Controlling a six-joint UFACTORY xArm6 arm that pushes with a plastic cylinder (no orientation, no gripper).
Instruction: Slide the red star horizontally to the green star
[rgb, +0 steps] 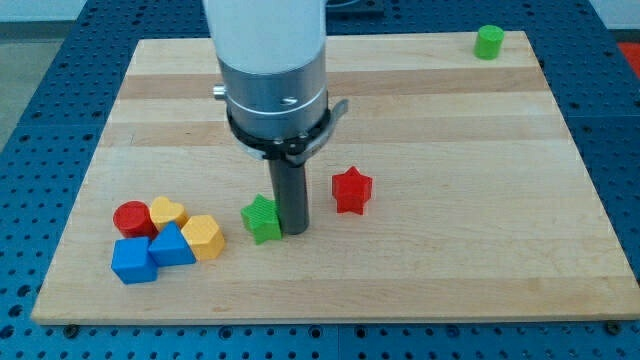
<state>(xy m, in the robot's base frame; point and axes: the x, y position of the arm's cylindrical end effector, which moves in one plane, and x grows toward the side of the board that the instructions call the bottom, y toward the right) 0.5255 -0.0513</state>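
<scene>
— Camera view first: where does my tip stand?
— Just beside the green star, on its right, seemingly touching it. The red star lies near, to the view's right of the rod and slightly higher, apart from it.
— Any jaws?
— None; the arm ends in a plain rod.
— Other blocks?
— At the wooden board's lower left a cluster: red cylinder, yellow heart, yellow hexagon, blue triangle, blue cube. A green cylinder sits top right.

My tip stands on the bench just right of the green star; the red star lies further right, apart.
</scene>
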